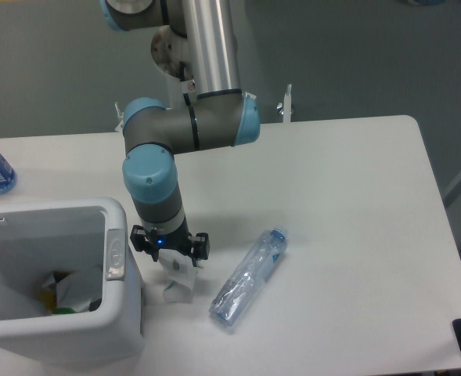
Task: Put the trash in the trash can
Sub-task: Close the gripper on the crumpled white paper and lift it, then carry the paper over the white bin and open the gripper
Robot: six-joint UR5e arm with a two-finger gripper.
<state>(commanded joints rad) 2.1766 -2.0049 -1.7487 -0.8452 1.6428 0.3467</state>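
Dark unreadable print on carton [179,283]

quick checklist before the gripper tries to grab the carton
1. Gripper over the crumpled white carton: ok, it sits directly above the carton's upper end.
2. Fingers open enough to straddle the carton: ok, the fingers are wide open.
3. Carton already gripped: cannot tell, contact is hidden.
4. Clearance from the trash can: not ok, the gripper is very close to the bin's right wall.
5. Crushed clear bottle out of the way: ok, it lies apart to the right.
6. Trash can open to receive: ok, no lid over it, some waste already inside.
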